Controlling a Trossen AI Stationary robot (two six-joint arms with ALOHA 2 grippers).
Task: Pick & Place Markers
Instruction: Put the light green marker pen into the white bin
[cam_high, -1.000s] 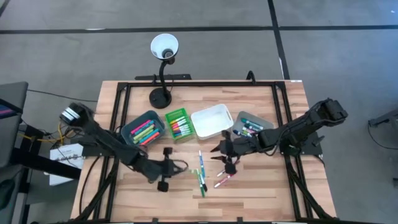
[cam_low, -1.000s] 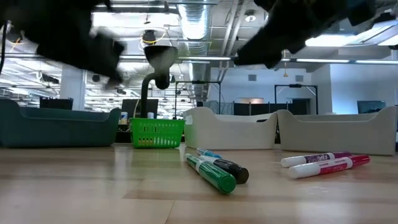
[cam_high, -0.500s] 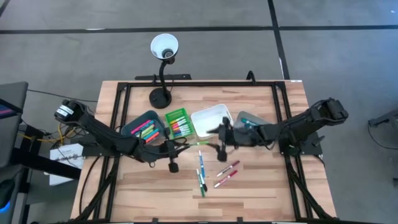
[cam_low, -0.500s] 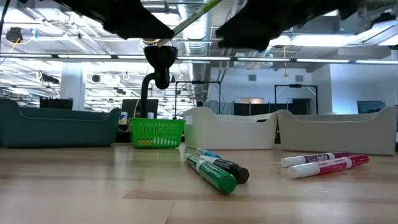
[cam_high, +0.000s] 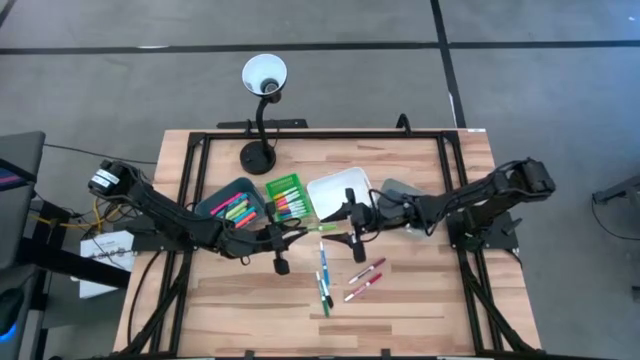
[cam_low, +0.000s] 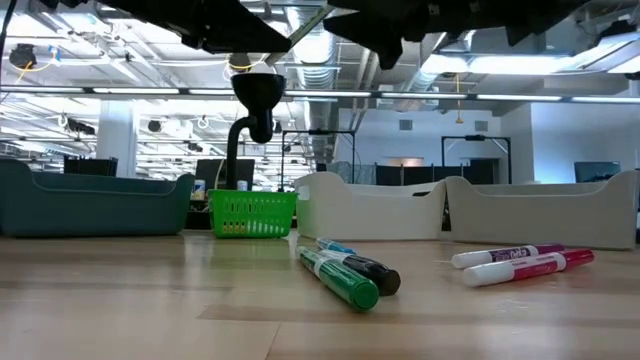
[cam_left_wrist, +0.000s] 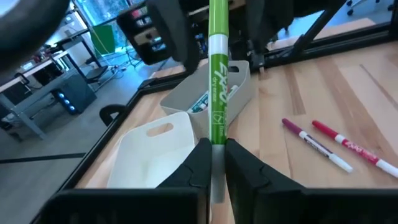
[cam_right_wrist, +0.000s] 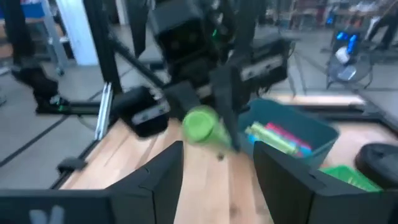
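Green is the marker (cam_left_wrist: 217, 74) pinched in the left gripper (cam_high: 283, 238), held above the table (cam_high: 420, 300) beside the white bin (cam_high: 338, 192). Facing it, the right gripper (cam_high: 352, 218) has its fingers spread around the marker's far end. Other markers (cam_high: 345, 278) lie loose on the wood below.

your green marker (cam_left_wrist: 217, 93) hangs pinched midair, while green, black and pink markers (cam_high: 345, 276) lie loose on the tabletop (cam_high: 420, 300).
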